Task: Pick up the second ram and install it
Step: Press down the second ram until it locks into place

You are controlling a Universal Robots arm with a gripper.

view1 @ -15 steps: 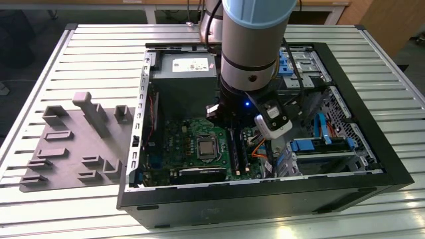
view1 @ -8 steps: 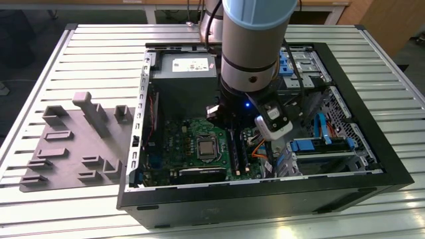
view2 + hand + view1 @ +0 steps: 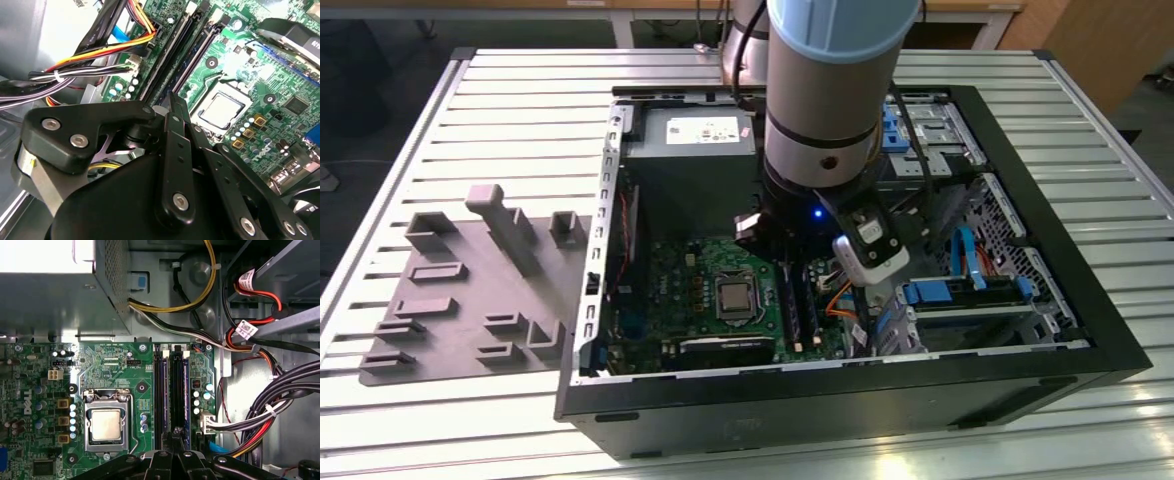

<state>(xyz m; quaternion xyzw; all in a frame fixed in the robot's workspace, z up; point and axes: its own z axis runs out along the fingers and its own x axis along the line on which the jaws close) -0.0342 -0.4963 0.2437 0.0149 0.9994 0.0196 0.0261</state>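
Observation:
My gripper (image 3: pixel 782 262) hangs low inside the open computer case, over the green motherboard (image 3: pixel 670 290). In both wrist views its black fingers (image 3: pixel 174 107) are closed together, and their tip (image 3: pixel 176 432) is at one end of the long black memory slots (image 3: pixel 177 390). A narrow dark blue strip (image 3: pixel 196 59) runs along the slot straight out from the tip. It looks like the second ram seated there, but I cannot tell for sure, nor whether the tip touches it. Nothing shows between the fingers.
The processor socket (image 3: pixel 106 424) lies beside the slots. The grey power-supply box (image 3: pixel 690 160) is at the case's far end. Cable bundles (image 3: pixel 270 410) crowd the other side of the slots. A grey fixture tray (image 3: pixel 467 290) lies on the slatted table at the exterior view's left.

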